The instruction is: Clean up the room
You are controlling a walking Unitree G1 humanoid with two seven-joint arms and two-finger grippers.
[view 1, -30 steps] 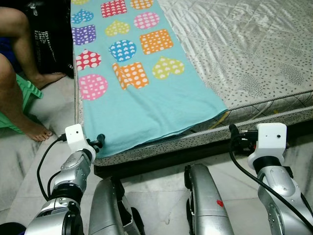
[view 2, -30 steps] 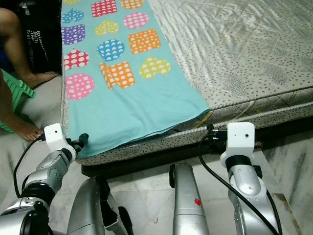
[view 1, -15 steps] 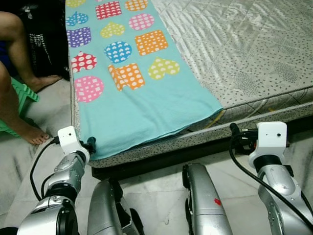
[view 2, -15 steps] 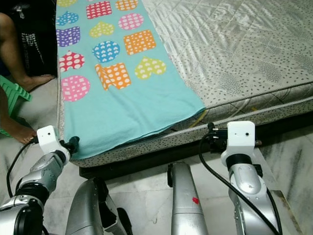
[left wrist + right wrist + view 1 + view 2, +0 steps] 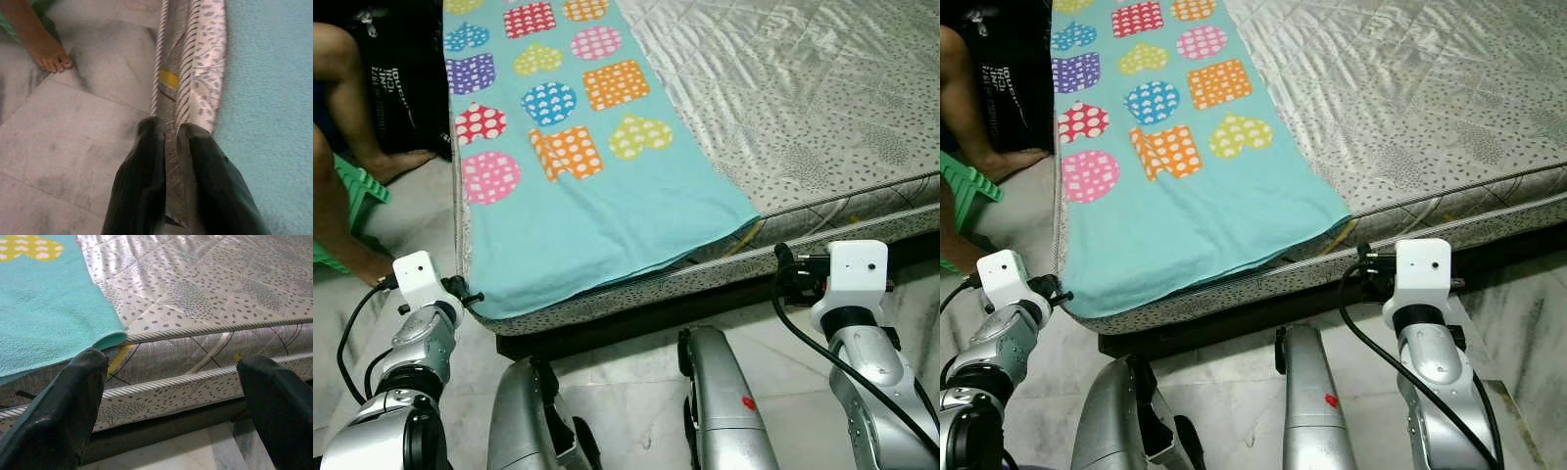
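left end effector slightly open at mattress corner edge beside teal blanket; right end effector spread open facing mattress side; bare foot nearby on floor.

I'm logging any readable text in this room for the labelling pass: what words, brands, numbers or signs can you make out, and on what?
White lettering on the black bag beside the bed: too small and blurred to read.
Blanket: only dotted hearts and other shapes, no words.
Yellow tag on the mattress edge: blank as far as shows.
Nothing else carries readable text.
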